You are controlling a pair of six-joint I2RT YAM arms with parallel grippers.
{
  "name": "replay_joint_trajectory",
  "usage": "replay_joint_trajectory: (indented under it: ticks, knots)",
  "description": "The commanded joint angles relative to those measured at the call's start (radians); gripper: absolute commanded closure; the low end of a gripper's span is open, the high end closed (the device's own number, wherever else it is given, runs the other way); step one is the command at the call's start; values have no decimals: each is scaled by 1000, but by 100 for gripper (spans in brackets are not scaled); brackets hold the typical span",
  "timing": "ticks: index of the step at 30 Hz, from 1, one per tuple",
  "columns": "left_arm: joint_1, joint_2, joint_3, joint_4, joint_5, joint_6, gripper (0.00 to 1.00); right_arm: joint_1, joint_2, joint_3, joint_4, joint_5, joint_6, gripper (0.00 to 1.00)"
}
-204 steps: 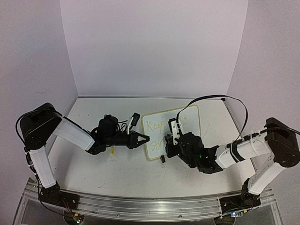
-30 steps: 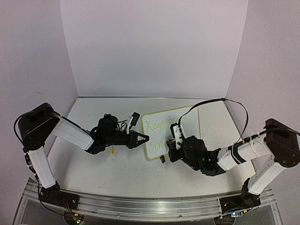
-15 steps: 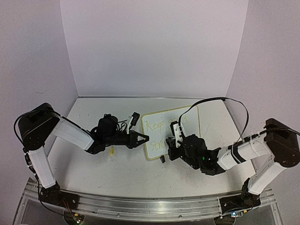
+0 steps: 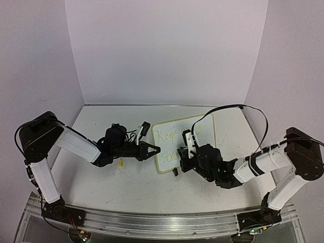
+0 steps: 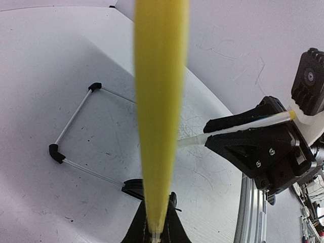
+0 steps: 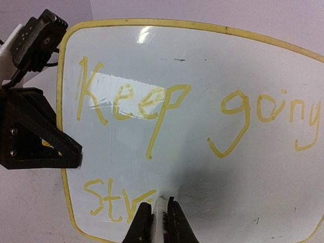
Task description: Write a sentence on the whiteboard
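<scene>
Whiteboard (image 4: pixel 163 152): small white rectangular board with rounded corners and a thin yellow-green rim, at the centre of the top view, between the two grippers.
Sentence (image 6: pixel 152 101): yellow-green handwriting; the upper line reads "Keep going", and the lower line at the lower left of the right wrist view shows "Str".
Right gripper (image 6: pixel 155 223): fingers together on a slim white marker (image 6: pixel 161 206), whose tip touches the board just right of "Str".
Left gripper (image 4: pixel 156 150): clamped on the board's left rim; in the left wrist view that rim is a blurred yellow band up the centre.
Clip foot (image 4: pixel 175 172): small and black, at the board's near edge, lower centre.
Tabletop (image 4: pixel 126 187): large scuffed white surface under everything.
Yellow piece (image 4: pixel 121 163): small, lying on the table beside the left arm; I cannot tell what it is.
</scene>
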Motion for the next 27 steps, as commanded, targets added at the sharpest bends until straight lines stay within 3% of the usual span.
replay_joint_trajectory:
  ticks: [1, 12, 27]
  knots:
    - [3, -48, -18, -14, -31, 18, 100, 12, 37, 34, 8, -25, 12, 100]
    - [4, -46, -18, -14, -35, 20, 100, -23, -84, -47, -13, -14, 38, 100]
    - [4, -46, -16, -14, -30, 17, 100, -29, -44, -13, 29, -28, -6, 100]
